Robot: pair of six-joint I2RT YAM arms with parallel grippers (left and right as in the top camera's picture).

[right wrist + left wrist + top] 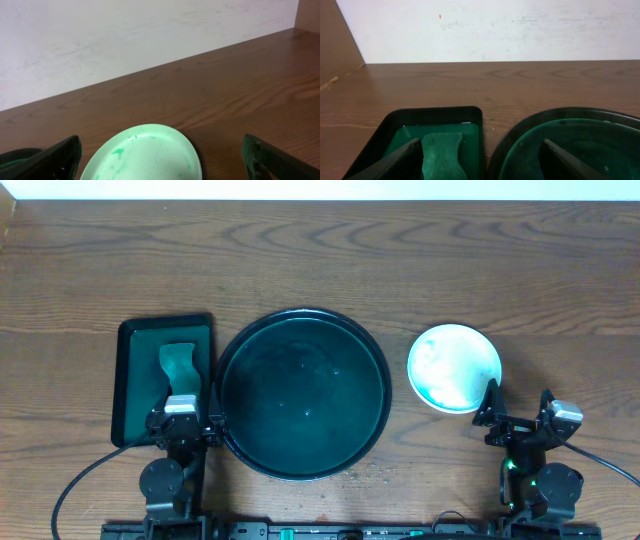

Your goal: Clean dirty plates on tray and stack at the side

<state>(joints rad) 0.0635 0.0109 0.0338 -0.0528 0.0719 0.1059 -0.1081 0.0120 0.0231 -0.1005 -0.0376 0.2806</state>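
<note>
The large round black-green tray sits in the middle of the table with no plates on it; its rim shows in the left wrist view. A white plate with a pale teal rim and faint green smears lies on the wood right of the tray, also in the right wrist view. I cannot tell if other plates lie under it. My left gripper is open and empty over the gap between the two trays. My right gripper is open and empty just in front of the plate.
A small rectangular dark green tray stands left of the round tray and holds a green sponge. Bare wood tabletop runs behind everything to a white wall.
</note>
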